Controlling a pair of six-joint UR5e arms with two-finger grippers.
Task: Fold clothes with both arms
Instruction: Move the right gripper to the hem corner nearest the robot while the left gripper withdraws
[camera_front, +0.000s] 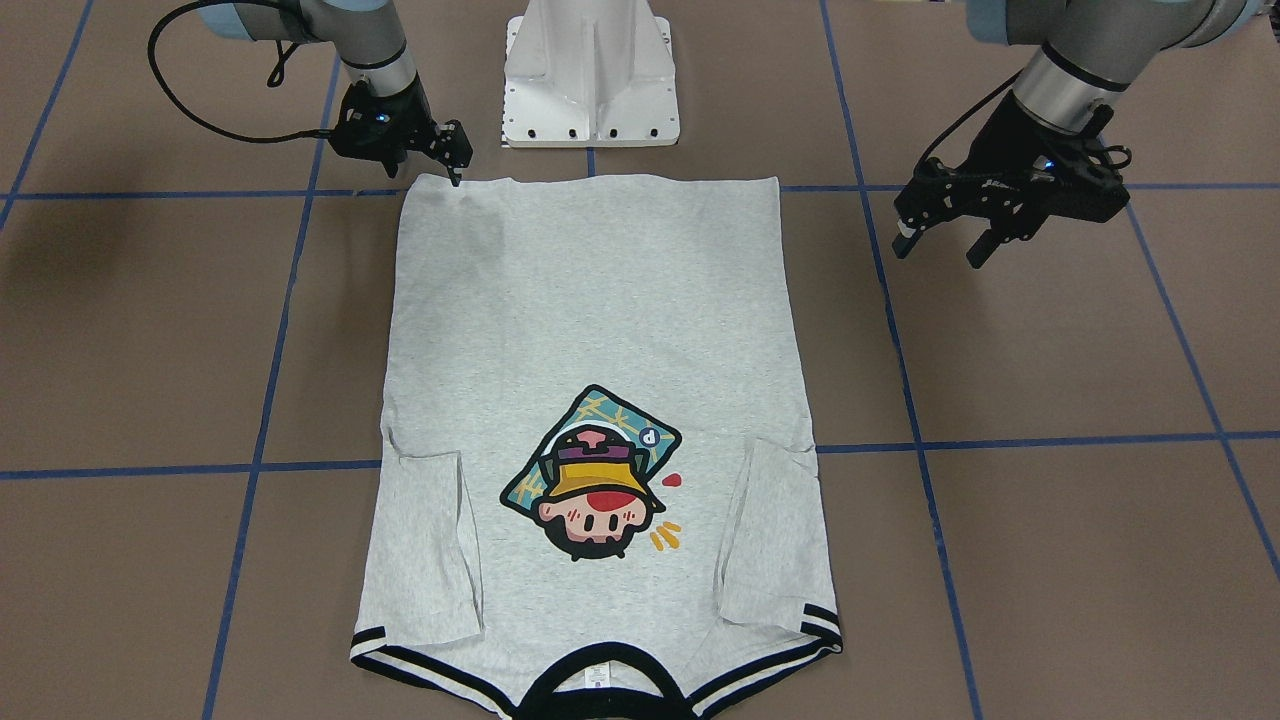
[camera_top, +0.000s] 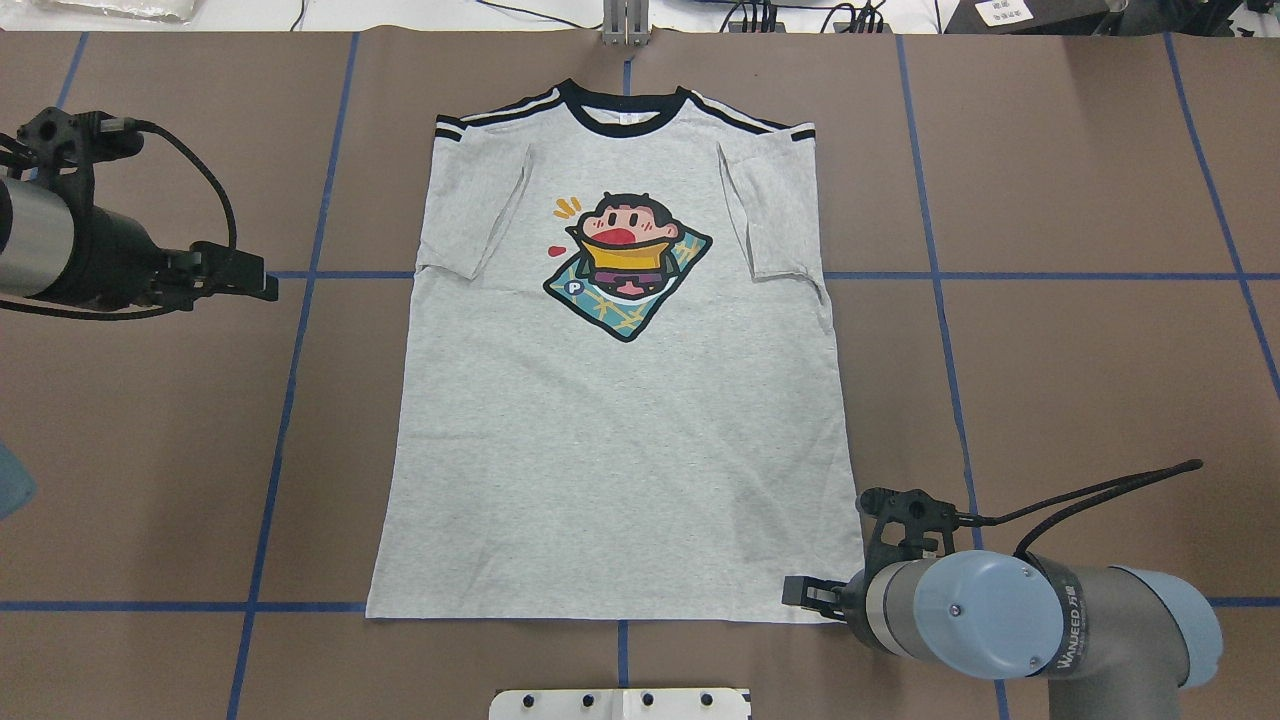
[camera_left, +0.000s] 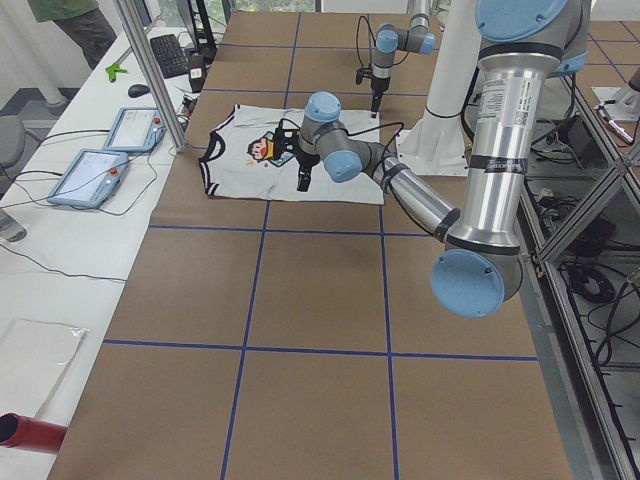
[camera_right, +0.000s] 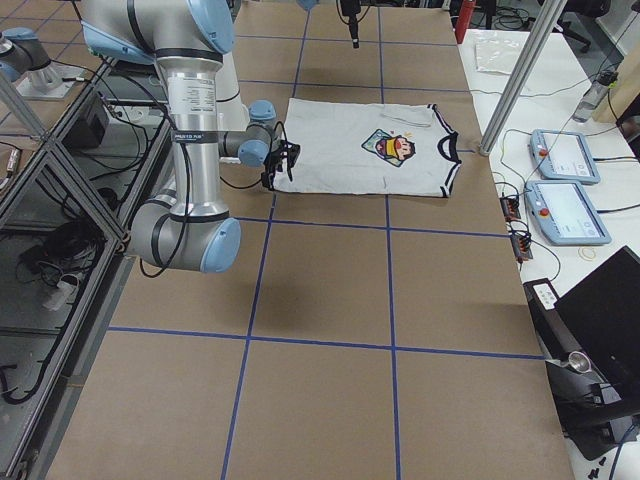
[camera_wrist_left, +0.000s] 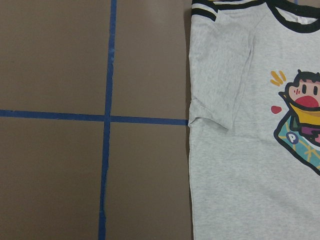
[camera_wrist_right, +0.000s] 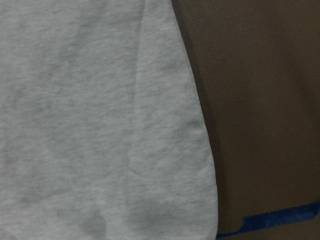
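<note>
- Since the T-shirt (camera_top: 620, 450) lies flat mid-table, right gripper (camera_front: 456, 165) sits at its hem corner, prob to pinch it; its fingers are open.
- Left gripper (camera_front: 938, 252) well clear, fingers apart.

Your table (camera_front: 1050, 340) is brown all over, crossed by blue tape lines (camera_front: 1060, 440). Beside it runs your white bench (camera_left: 50, 270) with two tablets (camera_left: 133, 128), a keyboard (camera_left: 170, 55) and a metal post (camera_left: 155, 80).
</note>
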